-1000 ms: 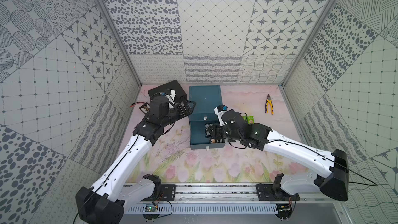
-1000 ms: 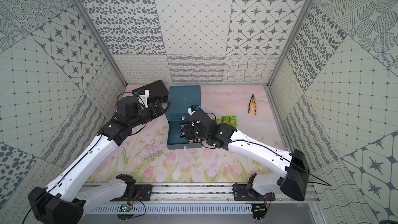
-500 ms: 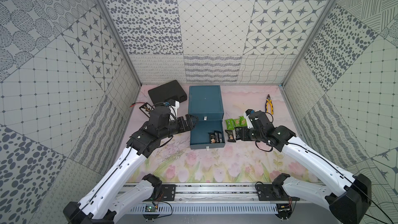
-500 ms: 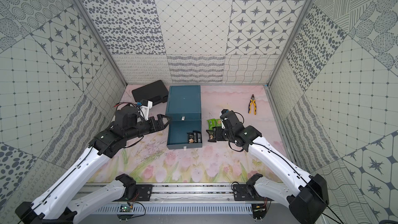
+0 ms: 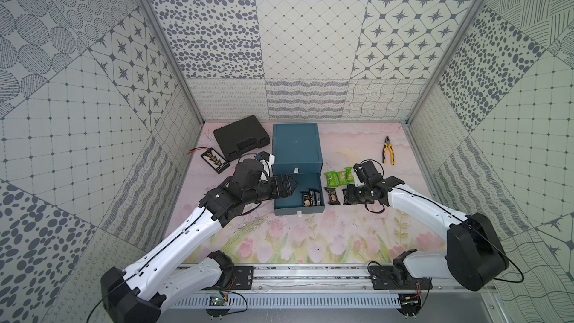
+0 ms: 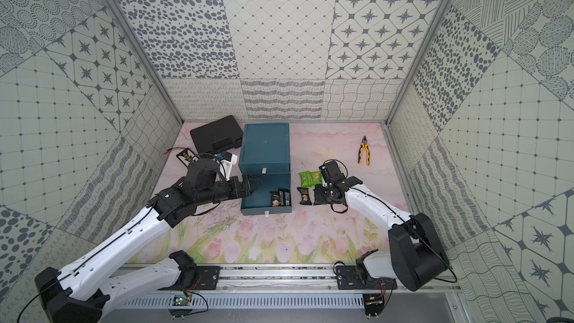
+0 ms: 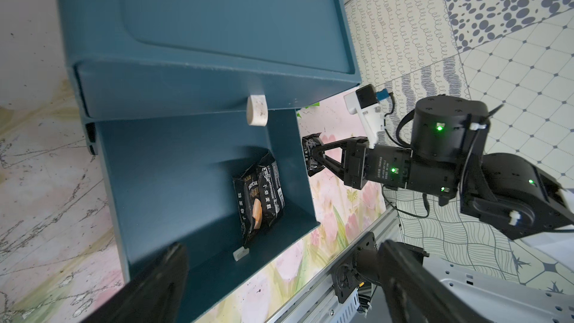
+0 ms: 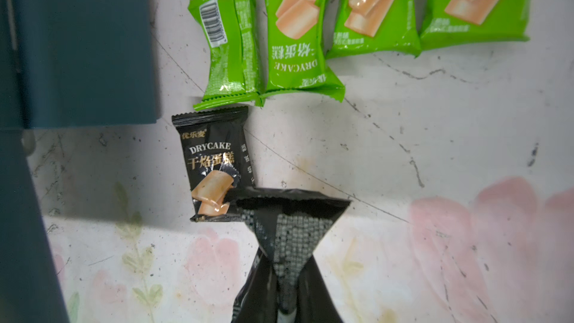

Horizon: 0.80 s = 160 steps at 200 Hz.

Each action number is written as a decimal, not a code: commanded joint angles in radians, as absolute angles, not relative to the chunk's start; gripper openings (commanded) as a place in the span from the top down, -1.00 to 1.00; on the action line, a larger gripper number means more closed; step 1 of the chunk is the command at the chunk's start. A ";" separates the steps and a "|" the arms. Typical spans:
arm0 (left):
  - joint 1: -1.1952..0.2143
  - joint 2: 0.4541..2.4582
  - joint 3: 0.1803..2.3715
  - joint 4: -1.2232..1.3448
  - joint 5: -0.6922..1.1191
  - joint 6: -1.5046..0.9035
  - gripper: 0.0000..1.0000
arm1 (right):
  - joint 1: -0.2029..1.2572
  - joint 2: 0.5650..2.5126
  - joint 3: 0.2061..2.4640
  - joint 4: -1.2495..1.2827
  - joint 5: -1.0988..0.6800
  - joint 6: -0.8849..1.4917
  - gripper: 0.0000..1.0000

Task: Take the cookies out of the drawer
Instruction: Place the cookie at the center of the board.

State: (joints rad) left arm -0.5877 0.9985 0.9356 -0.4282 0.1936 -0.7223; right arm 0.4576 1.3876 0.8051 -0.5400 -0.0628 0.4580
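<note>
- We hold one black cookie pack in our right hand.
- More cookies lie on the bench just past it.
- Our left hand is wide, by two packs in the drawer.

Bright, even, diffuse lighting in both top views; faint shadows on the surface. Wall lines bowed toward the frame edges. Left tool's fingers slightly soft in its wrist view. Soft shadow beside the teal drawer unit, sheen on green packets, black packet slightly soft.
</note>
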 commanded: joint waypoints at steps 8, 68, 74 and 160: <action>-0.594 0.999 0.947 -0.376 0.130 -0.705 -0.98 | 0.455 1.453 0.809 -0.431 -0.084 0.448 0.80; -0.595 1.003 0.964 -0.409 0.084 -0.678 -0.98 | 0.455 1.538 0.823 -0.408 -0.081 0.451 0.45; -0.595 1.002 0.965 -0.414 0.073 -0.676 -0.98 | 0.456 1.539 0.824 -0.407 -0.081 0.453 0.41; -0.473 1.052 1.073 -0.471 0.070 -0.593 -0.98 | 0.498 1.271 0.945 -0.594 -0.039 0.585 -0.21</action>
